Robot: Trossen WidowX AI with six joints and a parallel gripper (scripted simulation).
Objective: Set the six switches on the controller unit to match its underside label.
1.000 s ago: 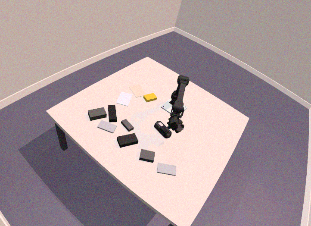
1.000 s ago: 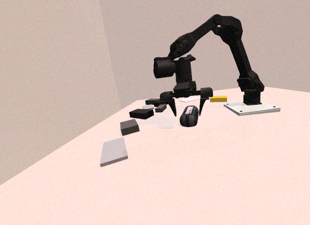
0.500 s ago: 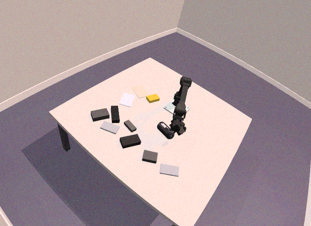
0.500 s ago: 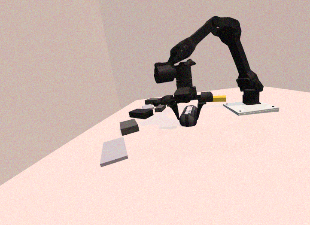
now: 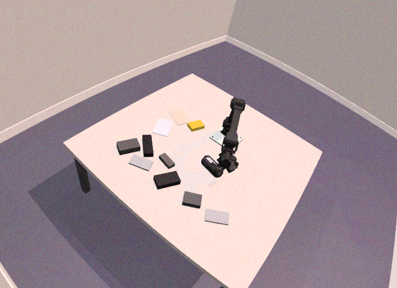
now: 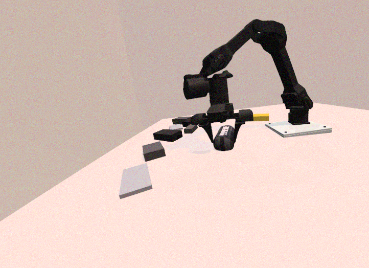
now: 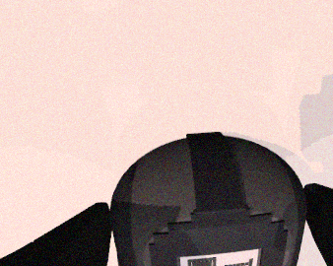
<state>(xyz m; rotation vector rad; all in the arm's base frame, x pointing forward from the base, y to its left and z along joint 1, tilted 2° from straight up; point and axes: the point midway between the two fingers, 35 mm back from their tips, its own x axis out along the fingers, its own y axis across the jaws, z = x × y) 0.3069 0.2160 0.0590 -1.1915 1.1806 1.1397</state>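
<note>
The dark grey controller unit (image 5: 209, 167) (image 6: 224, 144) (image 7: 162, 189) lies upside down on the bench, its rounded end toward the exterior camera. Its white label (image 6: 224, 130) (image 7: 220, 261) faces up. In the wrist view only the label's near end shows, with part of a dark square and a cut-off digit. The rocker switches are underneath, hidden. My gripper (image 6: 224, 141) (image 7: 207, 196) points down and is shut on the unit, one finger against each long side near the rounded end. The unit appears to rest on the bench.
Black blocks (image 5: 166, 180) (image 5: 147, 145), dark grey blocks (image 5: 192, 199) (image 5: 128, 146) and pale plates (image 5: 216, 216) (image 5: 141, 162) lie left of and in front of the unit. A yellow block (image 5: 196, 125) (image 6: 260, 117) and paper sheets (image 5: 163, 127) (image 5: 178, 116) lie farther back.
</note>
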